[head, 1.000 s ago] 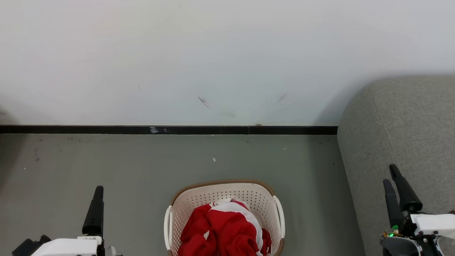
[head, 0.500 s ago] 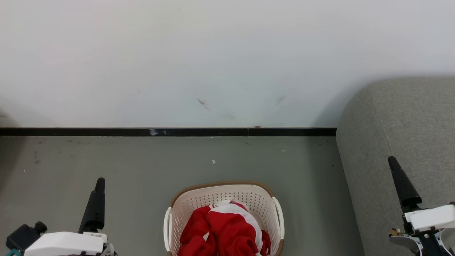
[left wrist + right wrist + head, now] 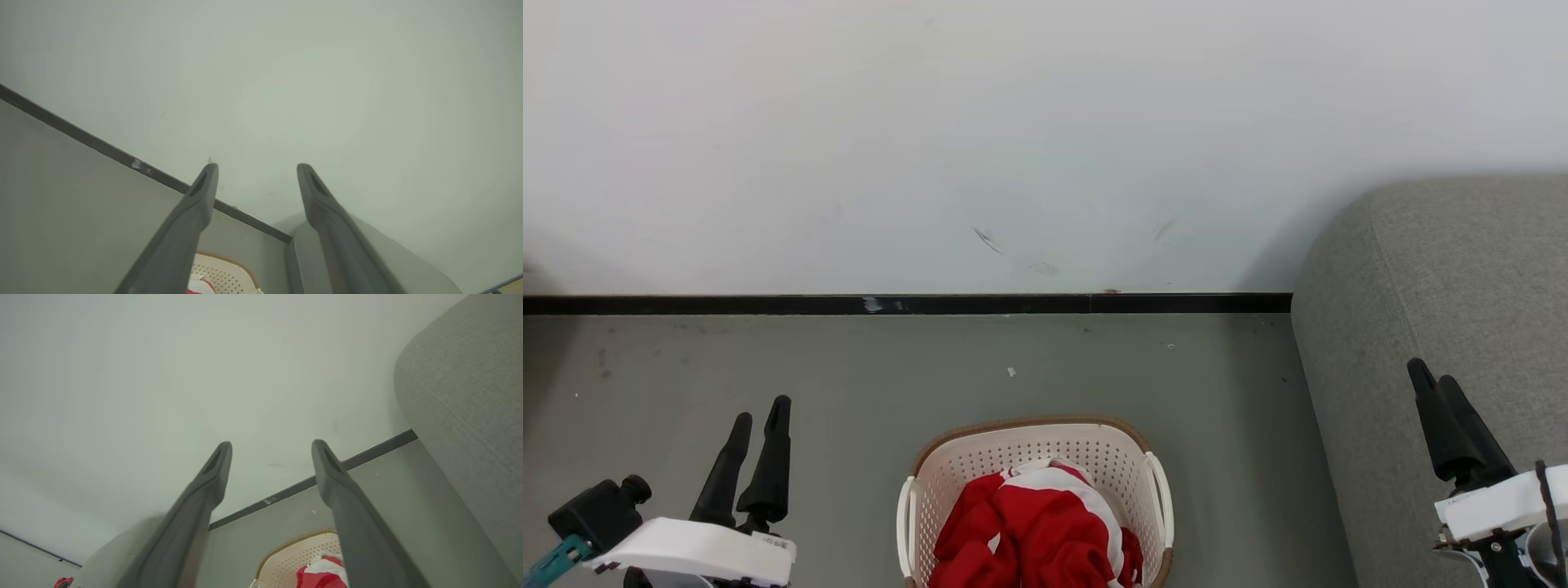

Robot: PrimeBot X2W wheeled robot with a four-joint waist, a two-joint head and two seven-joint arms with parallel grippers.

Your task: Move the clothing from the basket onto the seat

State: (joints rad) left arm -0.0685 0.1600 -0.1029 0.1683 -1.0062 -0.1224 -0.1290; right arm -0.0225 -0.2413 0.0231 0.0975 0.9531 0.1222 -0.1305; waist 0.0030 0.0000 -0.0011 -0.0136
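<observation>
Presently no garment has been lifted; the step in hand is judged to be the approach. The left gripper (image 3: 762, 410) hovers over the floor (image 3: 645, 359), well to the left of the basket (image 3: 1029, 423), its fingers spread wide and empty. The basket stands at centre with the clothing (image 3: 1033, 523) heaped inside, red with a white band. The right gripper (image 3: 1431, 372) is poised in front of the seat (image 3: 1445, 269), likewise wide and empty. The next move calls for one arm to swing inward, descend and close on a raised fold. The head view shows the right fingers nearly overlapped. The right wrist view shows their gap plainly, and a small red scrap (image 3: 63, 582), unidentifiable.
</observation>
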